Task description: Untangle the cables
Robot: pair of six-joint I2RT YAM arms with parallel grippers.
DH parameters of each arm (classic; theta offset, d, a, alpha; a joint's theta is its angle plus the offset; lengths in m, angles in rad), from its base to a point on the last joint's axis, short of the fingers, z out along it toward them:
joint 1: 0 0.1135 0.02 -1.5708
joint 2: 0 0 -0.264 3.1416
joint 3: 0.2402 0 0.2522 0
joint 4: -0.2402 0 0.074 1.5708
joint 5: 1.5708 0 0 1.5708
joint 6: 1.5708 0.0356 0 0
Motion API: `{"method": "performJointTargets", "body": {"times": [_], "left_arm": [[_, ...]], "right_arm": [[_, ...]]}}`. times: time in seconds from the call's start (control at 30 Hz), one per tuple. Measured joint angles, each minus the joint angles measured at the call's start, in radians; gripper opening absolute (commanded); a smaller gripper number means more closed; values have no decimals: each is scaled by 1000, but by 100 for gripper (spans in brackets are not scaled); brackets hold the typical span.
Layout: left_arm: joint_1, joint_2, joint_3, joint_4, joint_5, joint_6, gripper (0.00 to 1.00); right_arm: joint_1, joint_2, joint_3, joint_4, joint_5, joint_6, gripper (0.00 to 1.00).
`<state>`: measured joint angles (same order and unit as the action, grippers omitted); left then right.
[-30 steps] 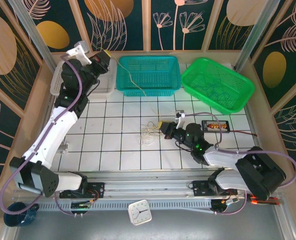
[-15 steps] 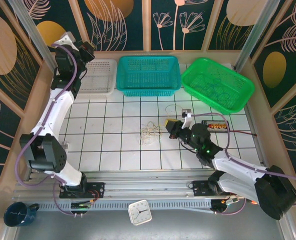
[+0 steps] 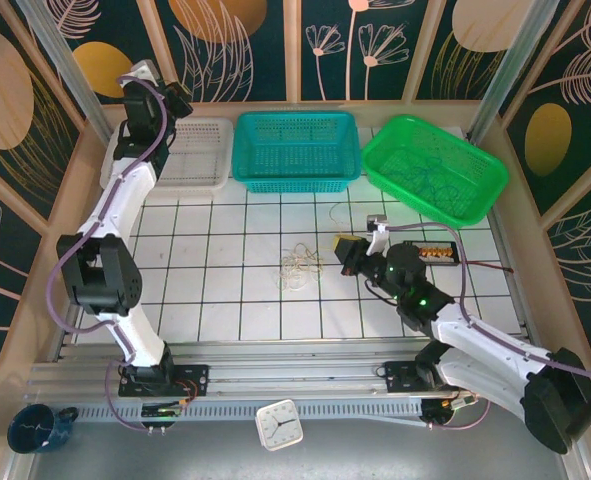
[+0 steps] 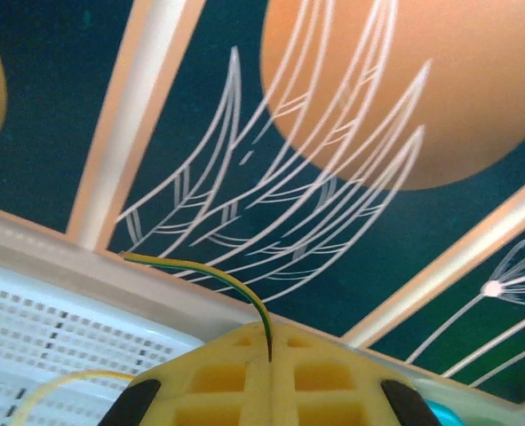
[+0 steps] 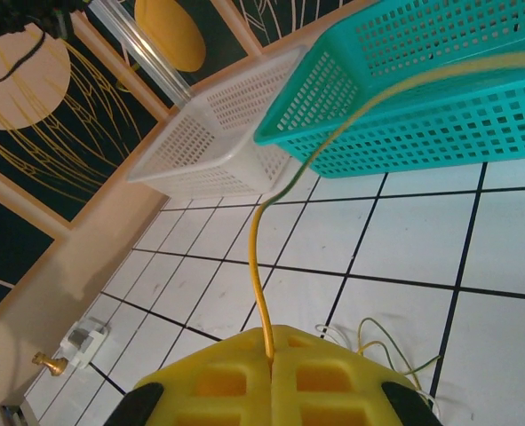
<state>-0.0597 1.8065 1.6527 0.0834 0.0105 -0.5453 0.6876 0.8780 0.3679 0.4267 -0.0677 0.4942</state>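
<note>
My left claw (image 3: 172, 100) was raised at the far left corner, by the back edge of the white basket (image 3: 197, 152). From its wrist, my fingers (image 4: 222, 377) were pressed together on a yellow-green wire (image 4: 204, 270), which rose from the seam between them and bent away left. The white basket (image 4: 40, 333) lay below, with a pale yellow loop (image 4: 44, 388) over its mesh.

My right claw (image 3: 343, 247) was well above the table (image 3: 225, 305), just right of the cables (image 3: 297, 265). They lay as a small pale tangle on the white tiles, in front of the teal basket (image 3: 295, 150) and well apart from it. From the right wrist, my fingers (image 5: 320, 382) were clamped on a yellow wire (image 5: 258, 266). It stood straight up from the seam, then arced right across the front of the teal basket (image 5: 440, 106). The white basket (image 5: 218, 151) stood beside the teal one. A few thin strands of the cables (image 5: 386, 351) lay on the table (image 5: 511, 257), just right of my fingers.

The green basket (image 3: 480, 160) stood at the far right, with thin dark loops inside.
</note>
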Motion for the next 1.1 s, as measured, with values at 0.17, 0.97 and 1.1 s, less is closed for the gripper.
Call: {"method": "performJointTargets", "body": {"times": [0.17, 0.97, 1.1], "left_arm": [[27, 59, 15, -12, -22, 35, 0], [58, 13, -115, -62, 82, 54, 99], [58, -72, -222, -21, 212, -27, 99]], "right_arm": [[0, -10, 9, -43, 0, -14, 0], [0, 72, 18, -40, -45, -18, 0], [0, 104, 18, -14, -65, -19, 0]]}}
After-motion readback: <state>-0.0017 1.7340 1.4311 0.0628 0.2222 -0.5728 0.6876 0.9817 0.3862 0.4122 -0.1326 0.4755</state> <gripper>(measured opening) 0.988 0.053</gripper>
